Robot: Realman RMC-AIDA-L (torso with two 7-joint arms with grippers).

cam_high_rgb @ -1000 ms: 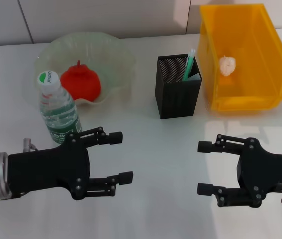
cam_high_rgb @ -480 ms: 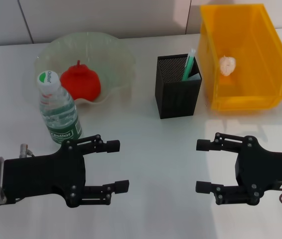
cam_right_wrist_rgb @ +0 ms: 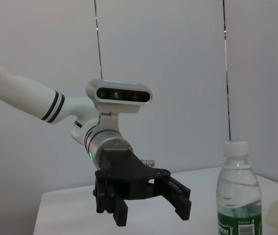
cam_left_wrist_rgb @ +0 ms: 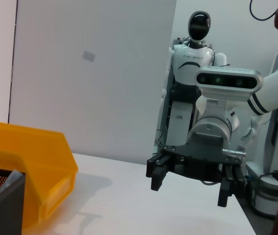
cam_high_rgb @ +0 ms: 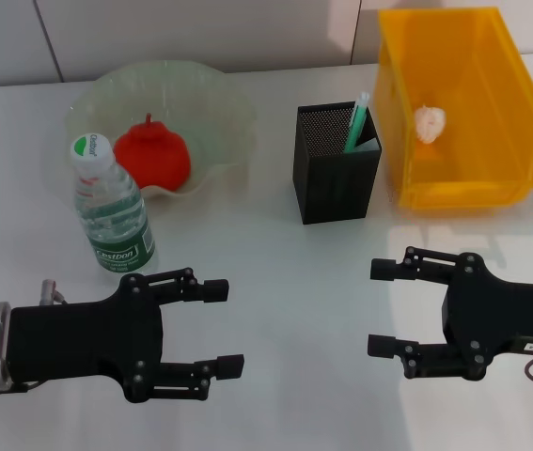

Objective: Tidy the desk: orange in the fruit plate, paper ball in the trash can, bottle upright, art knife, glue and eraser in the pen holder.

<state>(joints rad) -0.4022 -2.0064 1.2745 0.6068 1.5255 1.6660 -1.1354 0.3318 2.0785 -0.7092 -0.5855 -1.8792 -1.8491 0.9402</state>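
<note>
**Desk tidy, both arms empty, the left drawing back**

The trash can, largest thing on the white table, stood at the far right with the paper ball lying inside it. The fruit plate sat at the far left and held the orange. Just in front of the plate, the bottle stood upright, cap on top. Between plate and can stood the pen holder, with a green-capped stick poking out of it; whether the art knife and eraser were also inside could not be made out, though none lay loose on the table.

The left gripper hovered low over the near table, jaws spread wide and holding nothing. Over the past second it had slid back toward the robot, away from the bottle, which stayed standing. The right gripper likewise gaped empty over the near right and had eased slightly farther from the robot. The wrist views confirmed it: each showed the opposite arm's gripper parted with nothing between the fingers.

By this reading, the bottle had just been released upright, and the retreat of the left arm suggested the job was finished or all but.
</note>
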